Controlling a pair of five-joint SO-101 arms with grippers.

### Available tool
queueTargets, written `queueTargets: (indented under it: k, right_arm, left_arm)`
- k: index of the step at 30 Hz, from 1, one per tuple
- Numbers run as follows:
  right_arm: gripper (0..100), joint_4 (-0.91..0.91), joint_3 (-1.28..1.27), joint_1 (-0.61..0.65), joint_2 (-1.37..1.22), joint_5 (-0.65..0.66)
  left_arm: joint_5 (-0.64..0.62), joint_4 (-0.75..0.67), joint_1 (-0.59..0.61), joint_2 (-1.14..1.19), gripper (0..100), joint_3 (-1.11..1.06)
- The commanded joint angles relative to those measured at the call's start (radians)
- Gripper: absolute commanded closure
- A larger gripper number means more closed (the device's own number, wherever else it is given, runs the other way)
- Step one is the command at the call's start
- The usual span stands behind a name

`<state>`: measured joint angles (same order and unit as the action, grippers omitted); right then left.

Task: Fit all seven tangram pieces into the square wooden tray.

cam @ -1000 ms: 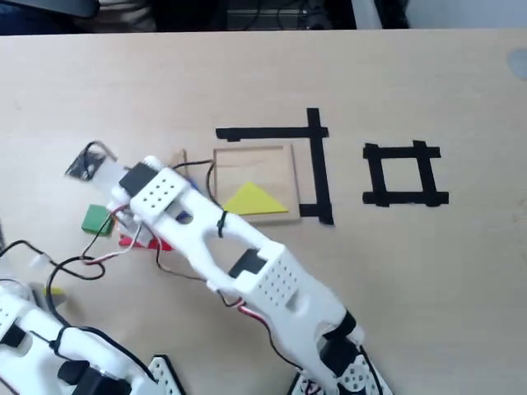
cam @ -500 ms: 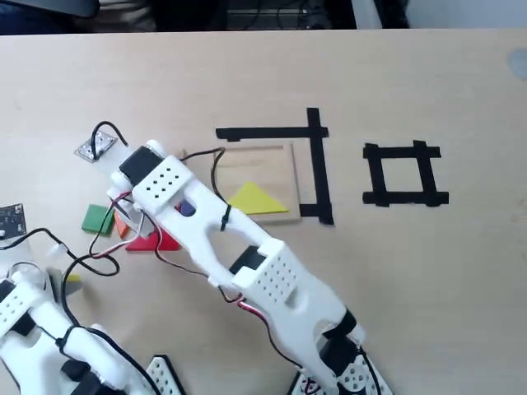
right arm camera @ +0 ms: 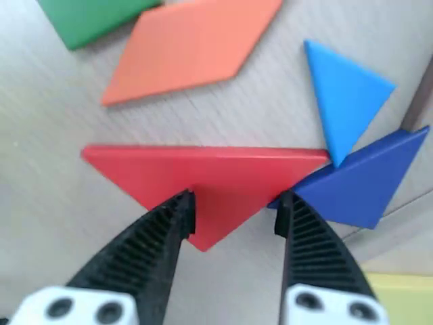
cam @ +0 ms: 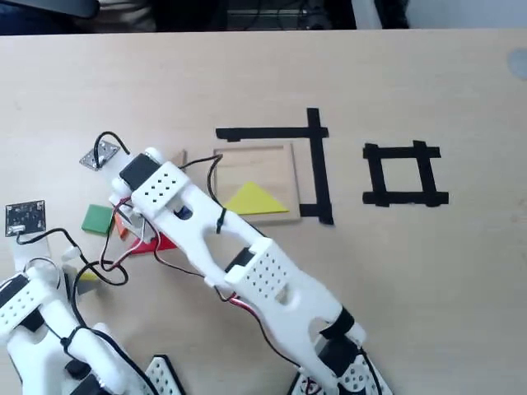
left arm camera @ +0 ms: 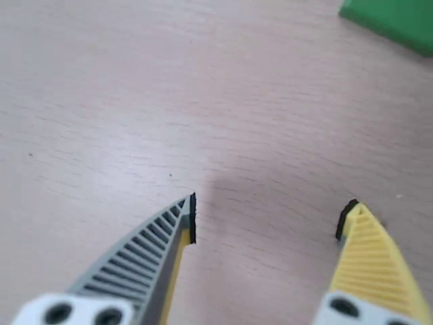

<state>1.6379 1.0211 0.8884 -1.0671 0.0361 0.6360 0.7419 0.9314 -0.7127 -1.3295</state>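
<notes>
Our right gripper (right arm camera: 233,206): jaws part-open, straddling tip of red triangle (right arm camera: 203,177), nothing clamped yet. Our left gripper (left arm camera: 267,217): spread wide, empty, above bare table (left arm camera: 135,101) near green square (left arm camera: 396,24). Left arm has advanced toward loose pieces in last second. Tray (cam: 276,160) shows yellow triangle (cam: 251,200) alone. Most of the task remains; we judge red goes next.

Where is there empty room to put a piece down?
The light wooden table is bare beyond the black tape corner and right of the black tape square. The square wooden tray has room beside its yellow triangle. Crowded: left of the tray, around the red triangle at the right gripper.
</notes>
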Motion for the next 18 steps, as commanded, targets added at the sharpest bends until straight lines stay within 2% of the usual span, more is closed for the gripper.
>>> queueTargets:
  k: [1,8,18]
  right_arm:
    - [79.2,-0.012,0.096,-0.014,-0.059,0.035]
    - [79.3,0.071,0.236,0.064,-0.116,0.161]
    - [79.3,0.121,0.305,0.087,-0.127,0.163]
  left_arm:
    - [-0.009,-0.011,-0.015,-0.017,65,0.010]
    - [-0.008,-0.012,-0.012,-0.018,65,0.008]
    - [-0.008,-0.009,-0.010,-0.018,65,0.004]
